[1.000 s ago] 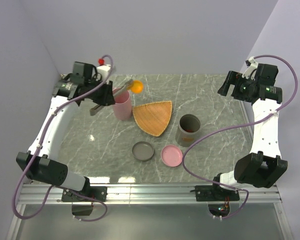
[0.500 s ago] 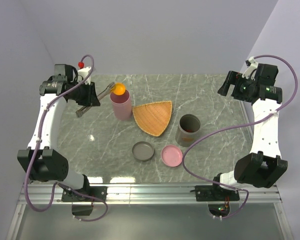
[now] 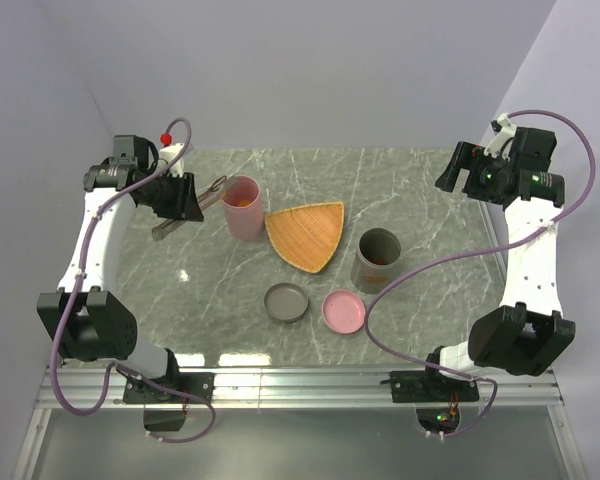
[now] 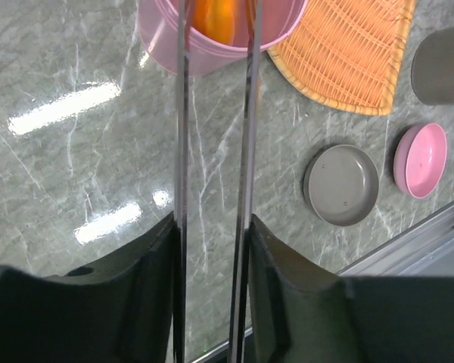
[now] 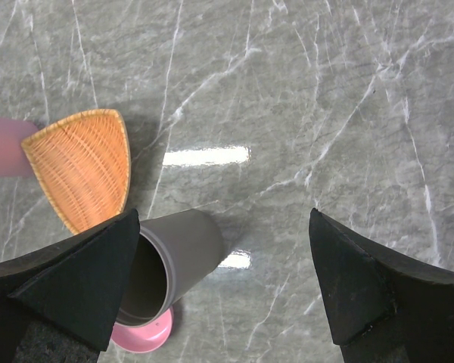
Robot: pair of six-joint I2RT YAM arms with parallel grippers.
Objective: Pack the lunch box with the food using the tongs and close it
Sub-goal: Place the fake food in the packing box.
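Left hand [image 3: 185, 197] [image 4: 212, 227] is clamped on the tongs [image 3: 212, 190] [image 4: 182, 136]. In the left wrist view each finger presses the outside of one tong arm. The two arms run near parallel with a gap between them, and nothing is pinched between them in the stretch that shows.

The tongs run from the hand toward the pink cup [image 3: 243, 207] [image 4: 166, 53], and their far ends cross over its rim. The tips run off the top of the wrist view, so I can't tell how far apart they are. The handle end sticks out behind the hand, low over the worktop [image 3: 430, 300].

Orange food piece [image 3: 242, 200] [image 4: 219, 15] sits inside the pink cup, under the far end of the tongs and well ahead of the fingers. Can't tell whether the tongs touch it.

Pink cup stands upright at rear left, just beside the left corner of the orange plate [image 3: 308, 235] [image 4: 356, 60] [image 5: 83, 166].

Grey cup [image 3: 378, 258] [image 5: 178, 253] stands upright, right of the plate. Something dark reddish is inside, too small to make out.

Grey lid [image 3: 286, 302] [image 4: 342, 185] and pink lid [image 3: 343, 311] [image 4: 421, 159] lie flat side by side in front of the plate, apart from both cups.

Right hand [image 3: 460, 170] [image 5: 225, 219] is raised at rear right with its fingers spread wide, holding nothing. The grey cup lies below it, toward its left finger in the wrist view.
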